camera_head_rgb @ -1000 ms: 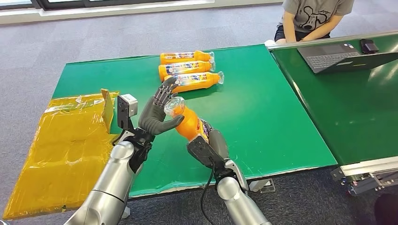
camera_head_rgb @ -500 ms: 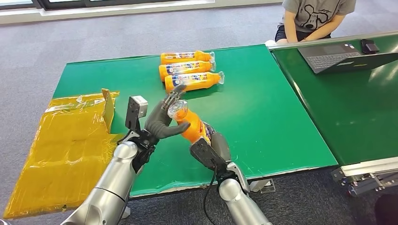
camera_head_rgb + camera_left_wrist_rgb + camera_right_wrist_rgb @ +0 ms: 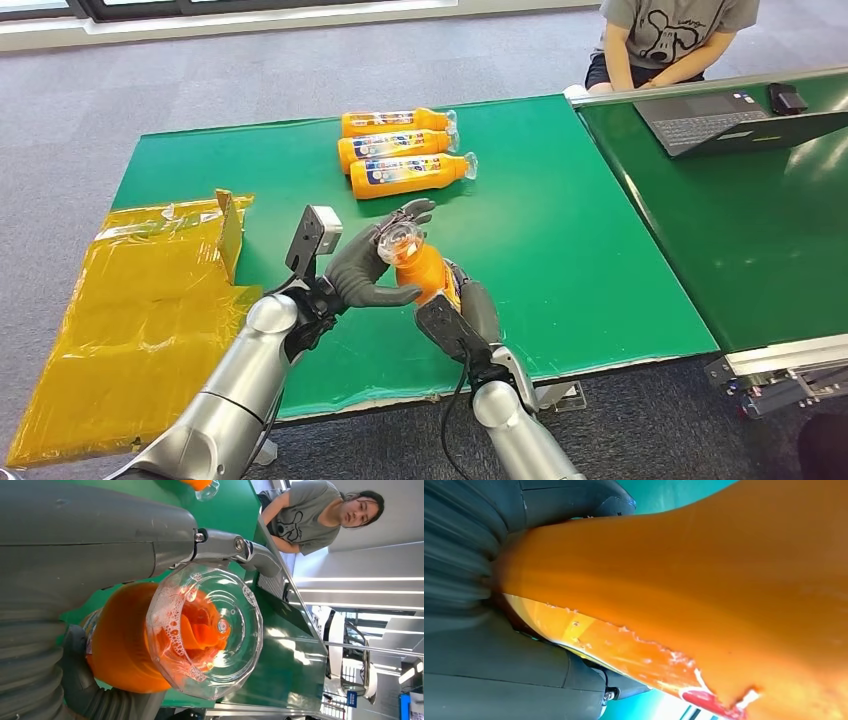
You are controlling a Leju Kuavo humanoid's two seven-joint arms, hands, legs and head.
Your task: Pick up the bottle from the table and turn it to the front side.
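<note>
the right robot hand (image 3: 462, 315) grips the bottle (image 3: 418, 266), near upright, clear base up.

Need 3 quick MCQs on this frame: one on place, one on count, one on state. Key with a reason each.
1. Where does the yellow plastic-wrapped cardboard lie?
A. by the laptop
B. at the green table's left end
C. under the lying bottles

2. How many orange plastic bottles lie flat on the table?
A. one
B. three
C. five

3. What holds the lifted orange bottle?
A. the right robot hand
B. a person
C. nothing

Key: 1 B, it covers that end in the head view. 2 B, three lie side by side. 3 A, only the right robot hand grips it.
</note>
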